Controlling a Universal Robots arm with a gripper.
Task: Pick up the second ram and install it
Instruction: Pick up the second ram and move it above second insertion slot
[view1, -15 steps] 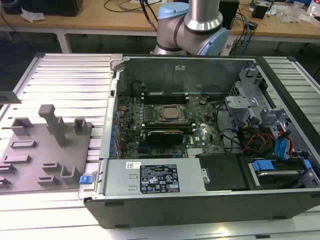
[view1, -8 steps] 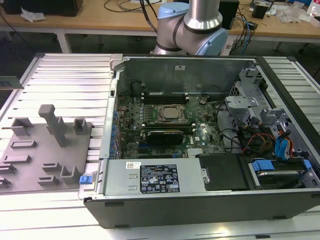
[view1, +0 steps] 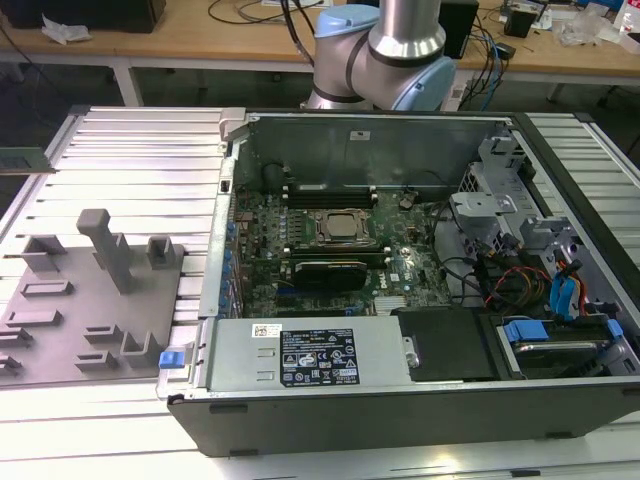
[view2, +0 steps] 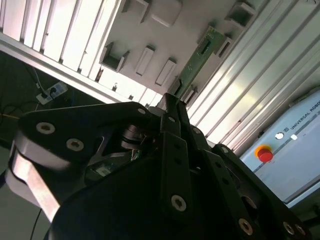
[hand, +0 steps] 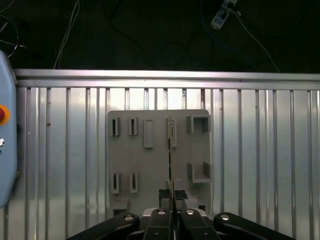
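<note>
Both wrist views show the gripper (hand: 171, 194) with its jaws clenched on the second ram (hand: 170, 160). In the first wrist view the ram appears edge-on, as a thin dark line running out from between the two black fingertips (hand: 164, 193). In the second wrist view the gripper (view2: 172, 102) is seen from the side. There the ram (view2: 197, 60) is a long, flat green board pointing away from the jaws.

Beyond the ram lies a grey fixture plate (hand: 150, 165) with several raised slotted holders. The ram hangs over this plate, in line with a narrow holder near the plate's middle. Its far end does not touch that holder. The plate rests on a ribbed metal tabletop (hand: 260, 150).

In the exterior view the same plate (view1: 60, 320) sits on the tabletop (view1: 140, 160) at the exterior view's left. Just beside it, toward the right, is an open computer case (view1: 380, 425). Inside, a square silver CPU socket (view1: 338, 228) sits between long black memory slots (view1: 330, 190). The robot arm (view1: 385, 45) rises behind the case.
</note>
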